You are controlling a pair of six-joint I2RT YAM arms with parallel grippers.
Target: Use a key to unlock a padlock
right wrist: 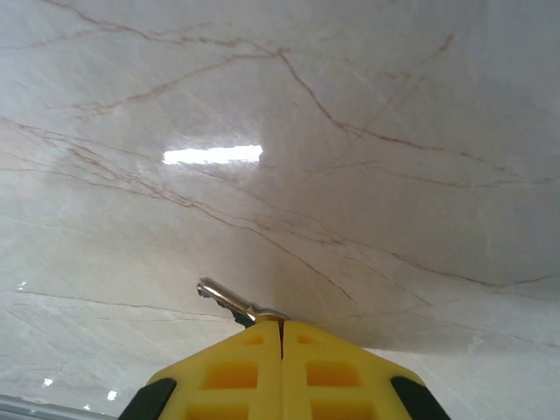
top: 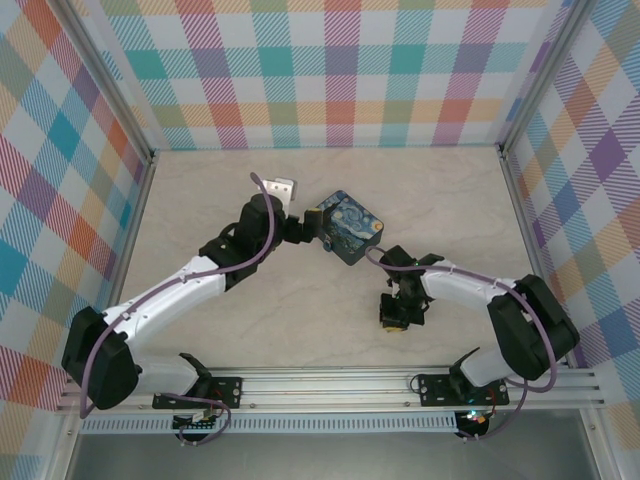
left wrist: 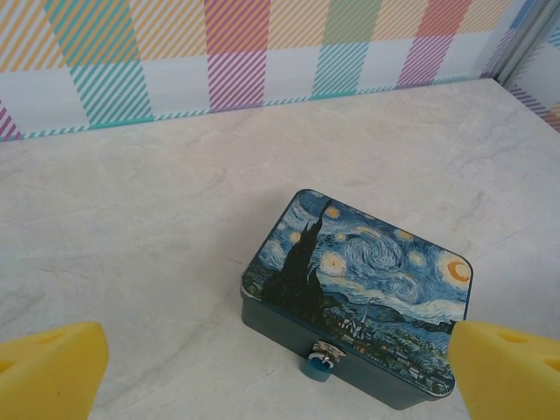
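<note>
The padlock hangs on the front side of the starry tin, at the tin's 6 o'clock in the left wrist view. The left claw is wide open and holds nothing. One yellow finger sits at 8 o'clock and the other at 4 o'clock. From above, the right claw is at 5 o'clock from the tin. It is squeezed tight on the key, whose tip pokes out toward 10 o'clock over the marble table.
</note>
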